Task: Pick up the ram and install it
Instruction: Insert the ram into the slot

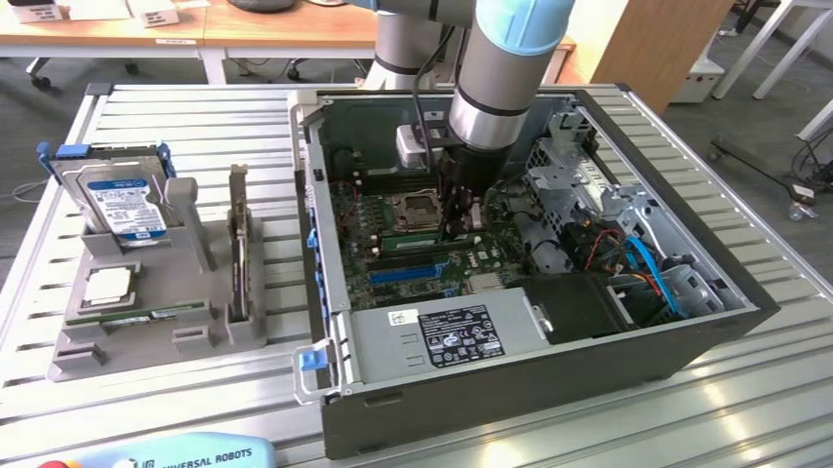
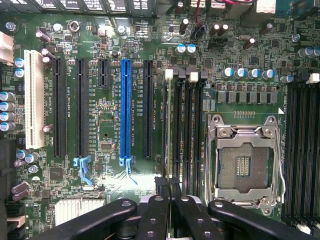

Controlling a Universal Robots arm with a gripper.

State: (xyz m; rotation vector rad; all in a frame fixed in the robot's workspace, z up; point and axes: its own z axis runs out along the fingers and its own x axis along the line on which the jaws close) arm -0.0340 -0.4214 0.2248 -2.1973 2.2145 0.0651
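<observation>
- Between the nearly shut fingers (image 2: 161, 186), the ram (image 2: 170, 125) is being gripped edge-on, lining up along the memory slot (image 2: 165, 131) beneath them.
- Likely needing: stick staying upright, pressure going down evenly.

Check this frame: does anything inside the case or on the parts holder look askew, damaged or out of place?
Nothing stands out. The gripper holds the ram edge-on, running straight along a slot near the empty processor socket. On the holder, the hard drive stands upright.
</observation>
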